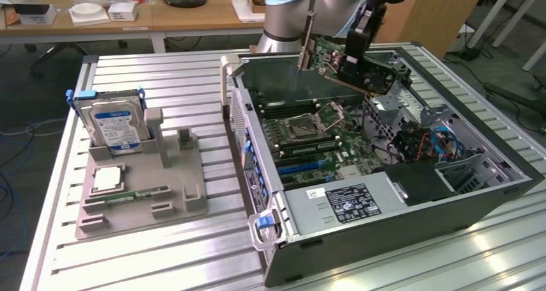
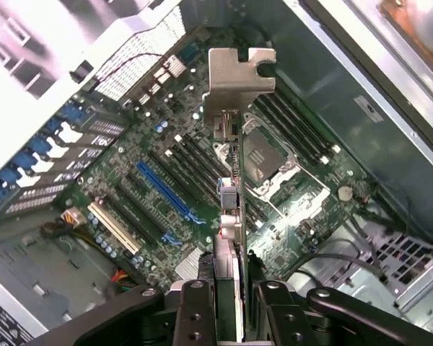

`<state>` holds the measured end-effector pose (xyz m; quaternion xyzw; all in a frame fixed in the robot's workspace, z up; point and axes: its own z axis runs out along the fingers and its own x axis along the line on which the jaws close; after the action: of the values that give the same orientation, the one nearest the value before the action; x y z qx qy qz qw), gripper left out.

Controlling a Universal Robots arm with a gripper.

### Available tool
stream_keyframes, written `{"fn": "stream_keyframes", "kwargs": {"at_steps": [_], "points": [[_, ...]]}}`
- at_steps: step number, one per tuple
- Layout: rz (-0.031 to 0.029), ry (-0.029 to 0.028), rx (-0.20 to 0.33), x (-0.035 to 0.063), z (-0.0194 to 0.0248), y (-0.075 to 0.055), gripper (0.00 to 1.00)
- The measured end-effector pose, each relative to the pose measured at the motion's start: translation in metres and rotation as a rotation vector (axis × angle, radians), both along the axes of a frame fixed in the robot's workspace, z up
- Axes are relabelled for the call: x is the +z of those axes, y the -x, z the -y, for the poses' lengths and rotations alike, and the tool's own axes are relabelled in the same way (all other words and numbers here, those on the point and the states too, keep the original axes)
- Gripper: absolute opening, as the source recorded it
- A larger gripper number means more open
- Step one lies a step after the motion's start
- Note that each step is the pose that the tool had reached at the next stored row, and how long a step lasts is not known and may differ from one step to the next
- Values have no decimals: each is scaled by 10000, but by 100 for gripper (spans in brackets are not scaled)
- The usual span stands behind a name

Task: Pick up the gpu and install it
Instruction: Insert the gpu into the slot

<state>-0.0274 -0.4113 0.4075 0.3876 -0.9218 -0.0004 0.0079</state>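
Observation:
My gripper [image 1: 357, 43] hangs above the open computer case [image 1: 477, 204], shut on the gpu [image 1: 341, 59]. The gpu is a green circuit board with a black fan face, tilted in the air over the far end of the motherboard [image 1: 320, 137]. In the wrist view the gpu [image 2: 234, 209] runs edge-on away from my gripper [image 2: 231, 288], its silver bracket [image 2: 239, 76] at the far end. Beneath it lies the motherboard [image 2: 166, 173] with a blue slot [image 2: 166, 191], black slots and the processor socket [image 2: 263, 155].
A grey holder tray [image 1: 140, 188] stands at the exterior view's left on the slatted metal table [image 1: 153, 259]. It holds an upright hard drive [image 1: 115, 125] with a blue label, a processor chip [image 1: 109, 178] and a memory stick [image 1: 137, 194]. Cables [image 1: 426, 144] and the power supply [image 1: 341, 204] crowd the case.

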Motion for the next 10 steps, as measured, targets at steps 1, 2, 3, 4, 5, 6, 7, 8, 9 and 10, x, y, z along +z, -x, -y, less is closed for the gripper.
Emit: {"fn": "stream_keyframes", "kwargs": {"at_steps": [1, 2, 3, 4, 5, 6, 7, 8, 9, 10], "points": [[0, 1, 191, 0, 0, 0, 28], [0, 0, 370, -1, 0, 0, 28], [0, 0, 551, -2, 0, 0, 28], [0, 0, 730, -3, 0, 0, 28], [0, 1, 909, -3, 0, 0, 28], [0, 1, 1089, -4, 0, 0, 28], [0, 0, 1268, -5, 0, 0, 28], [0, 0, 1460, -6, 0, 0, 28], [0, 0, 1639, -6, 0, 0, 28], [0, 1, 1819, -7, 0, 0, 28]]}}
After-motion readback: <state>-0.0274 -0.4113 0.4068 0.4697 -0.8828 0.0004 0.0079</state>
